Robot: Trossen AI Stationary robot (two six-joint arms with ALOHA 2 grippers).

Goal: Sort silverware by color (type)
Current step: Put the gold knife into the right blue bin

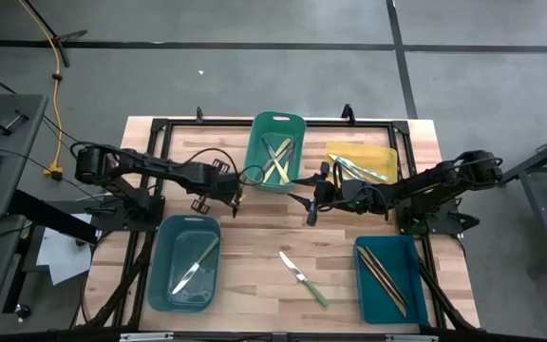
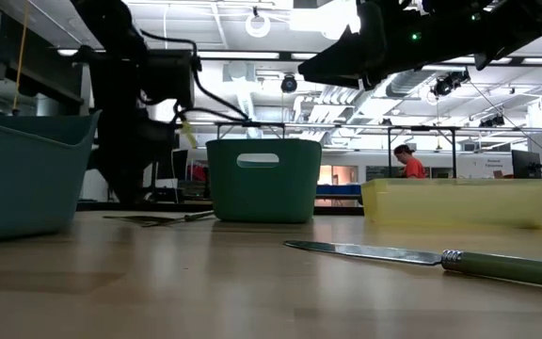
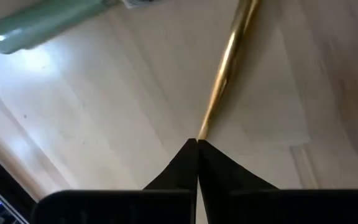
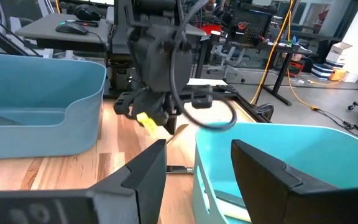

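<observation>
My left gripper [image 1: 238, 197] hangs over the table just near of the green bin [image 1: 275, 152], shut on a thin pale-yellow utensil [image 3: 225, 62]. In the right wrist view a yellow patch shows on the left gripper itself. My right gripper [image 4: 197, 152] hovers open at mid-table, right of the left one, with nothing between its fingers. A green-handled knife [image 1: 302, 278] lies flat on the wood near the front. Another green-handled piece [image 3: 42, 25] lies on the table beyond my left gripper. My left gripper pinches the yellow utensil at its narrow end [image 3: 199, 132] between the tips of its two fingers. The fingers slant steeply down from the table's left side. The utensil runs on past the fingertips, roughly in line with them. Its far end leaves the picture, and the held end [image 2: 188, 132] is just above the table.
The green bin holds several utensils. A yellow bin [image 1: 361, 163] stands at the far right. A teal bin [image 1: 186, 261] at the near left holds one piece. Another teal bin [image 1: 392, 275] at the near right holds dark-handled ones. Dark utensils [image 2: 158, 219] lie beside the green bin.
</observation>
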